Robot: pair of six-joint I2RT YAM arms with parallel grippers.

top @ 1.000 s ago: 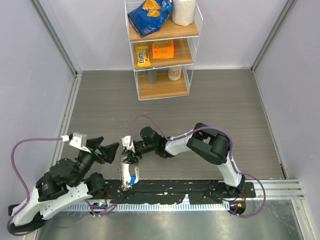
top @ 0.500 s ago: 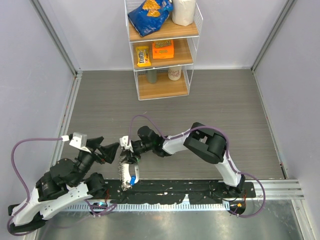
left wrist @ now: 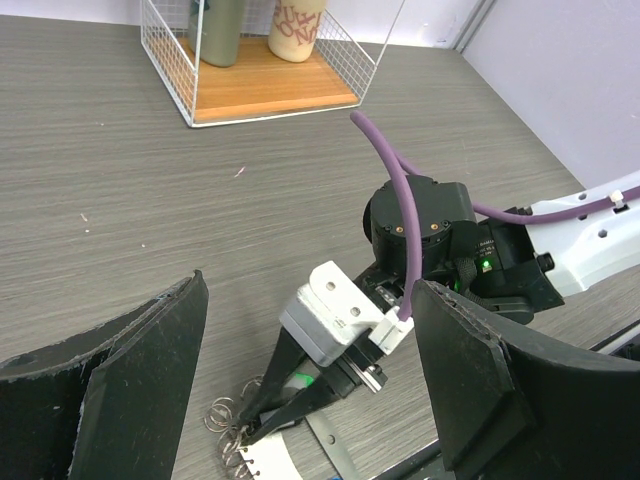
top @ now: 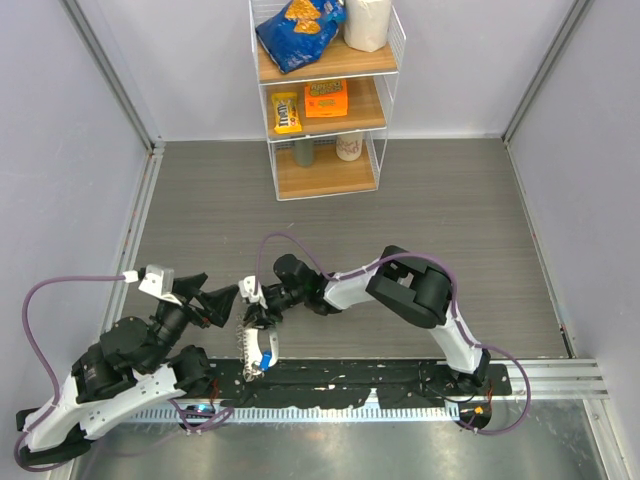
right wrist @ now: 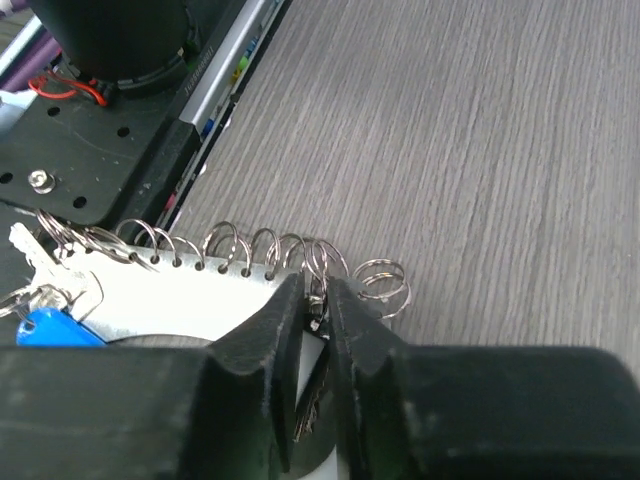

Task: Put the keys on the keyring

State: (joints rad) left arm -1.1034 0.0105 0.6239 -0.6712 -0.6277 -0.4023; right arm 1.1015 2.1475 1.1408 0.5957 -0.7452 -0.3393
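A white plate (right wrist: 150, 295) lies by the near table edge, a row of silver keyring loops (right wrist: 230, 245) along its rim. Two loose rings (right wrist: 382, 283) lie just past its corner. A blue-headed key (right wrist: 45, 328) and a pale metal key (right wrist: 25, 245) rest at the plate's other end. My right gripper (right wrist: 315, 285) is at the ringed corner, its fingers nearly together on the plate's edge. The top view puts this gripper (top: 250, 322) over the plate (top: 262, 348). My left gripper (left wrist: 308, 290) hangs wide open, empty, to the left and above, looking down on the right gripper's fingers (left wrist: 262, 400).
A wire shelf rack (top: 325, 100) with snack packs and cups stands at the back wall. Its bottom basket (left wrist: 260, 70) shows in the left wrist view. A black base plate and metal rail (top: 380, 375) run along the near edge, just beside the white plate.
The right gripper has shifted slightly left and down onto the plate's ringed corner, and its fingers have closed in. The left arm has not moved.
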